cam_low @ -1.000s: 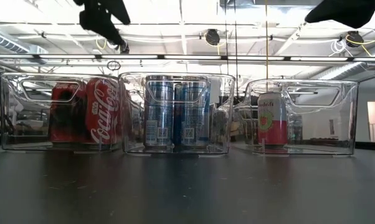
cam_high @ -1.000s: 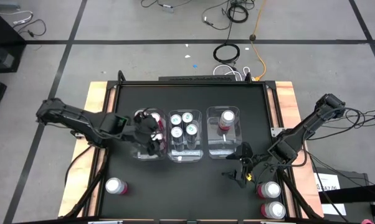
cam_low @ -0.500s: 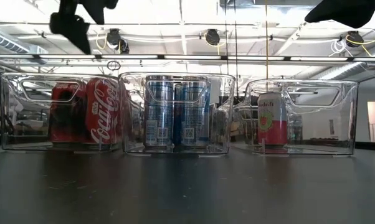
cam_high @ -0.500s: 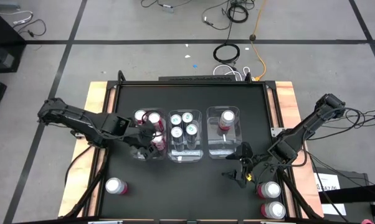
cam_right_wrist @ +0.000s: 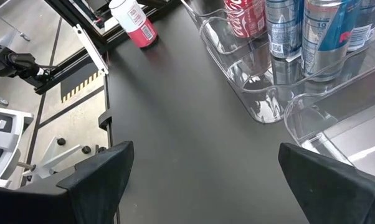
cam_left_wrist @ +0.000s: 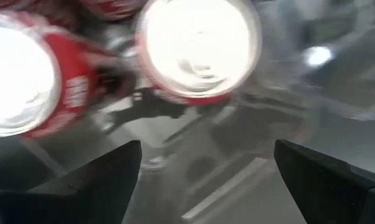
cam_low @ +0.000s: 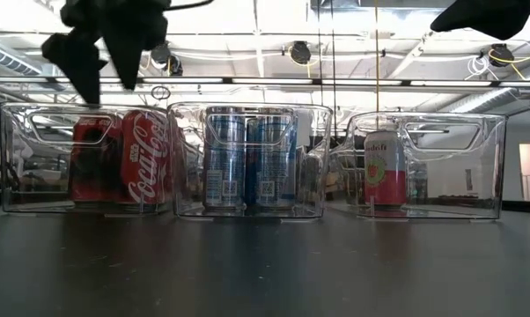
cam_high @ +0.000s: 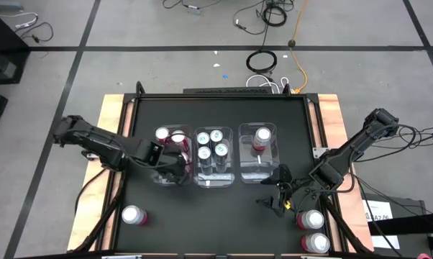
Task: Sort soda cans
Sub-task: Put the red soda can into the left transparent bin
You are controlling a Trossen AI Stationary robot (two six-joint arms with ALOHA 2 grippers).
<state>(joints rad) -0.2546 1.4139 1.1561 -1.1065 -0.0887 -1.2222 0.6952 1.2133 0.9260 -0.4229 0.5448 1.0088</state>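
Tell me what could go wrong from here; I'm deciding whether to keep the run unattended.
The open left gripper hangs just over the left bin beside the red cans; it might clip the rim or tip a can. The open right gripper waits near two loose cans at the table's edge, which a swing could knock off.

The black table [cam_high: 224,208] stood on a grey tiled floor [cam_high: 166,68] crossed by dark seams, with pale wooden edges [cam_high: 107,119] along its sides. Beyond the table's far edge lay a coiled black cable [cam_high: 262,60] and an orange cord [cam_high: 300,54]. Above the table, bright ceiling lights [cam_low: 247,18] shone among pipes
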